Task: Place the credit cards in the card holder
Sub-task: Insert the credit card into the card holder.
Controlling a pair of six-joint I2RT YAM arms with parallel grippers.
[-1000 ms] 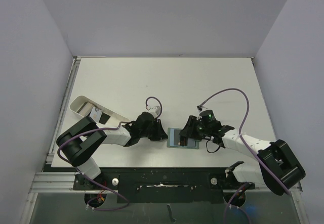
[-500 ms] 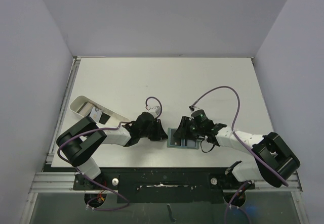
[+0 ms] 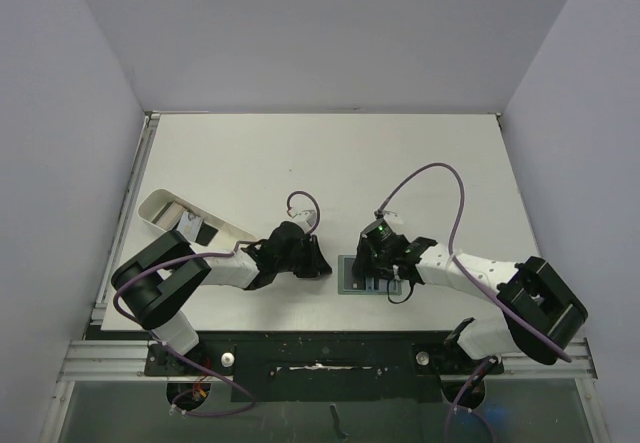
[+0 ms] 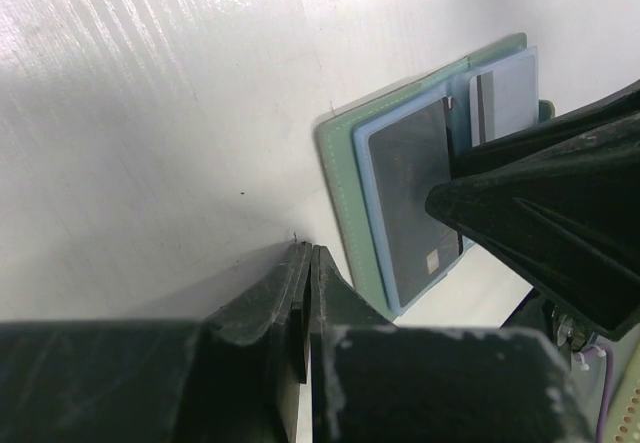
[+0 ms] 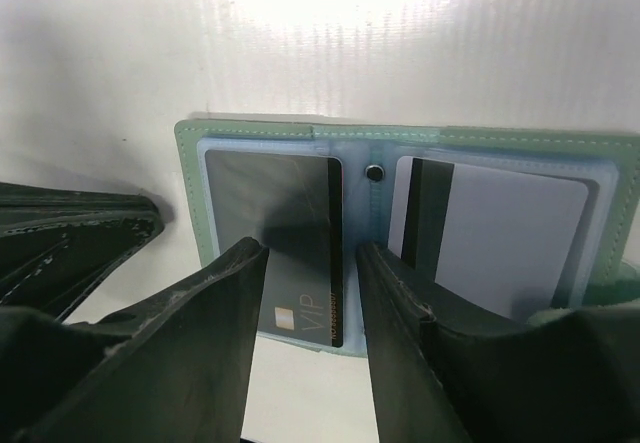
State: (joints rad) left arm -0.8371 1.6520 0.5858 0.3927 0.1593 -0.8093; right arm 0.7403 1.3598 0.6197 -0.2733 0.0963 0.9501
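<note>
The card holder (image 3: pixel 349 275) lies open on the table, sage green outside (image 5: pixel 190 163), light blue inside. A dark card marked VIP (image 5: pixel 270 193) sits in its left pocket, and a white card with a black stripe (image 5: pixel 500 233) in its right pocket. My right gripper (image 5: pixel 310 251) is open just above the holder, fingers straddling the dark card's right edge; it also shows in the top view (image 3: pixel 372 263). My left gripper (image 4: pixel 305 255) is shut and empty, its tip on the table just left of the holder (image 4: pixel 340 153).
A white oblong tray (image 3: pixel 160 208) stands at the left of the table with a few more cards (image 3: pixel 200 231) in it. Both arms lie low near the table's front edge, close together.
My right gripper has turned a little but is still over the holder. The left arm has not moved.
</note>
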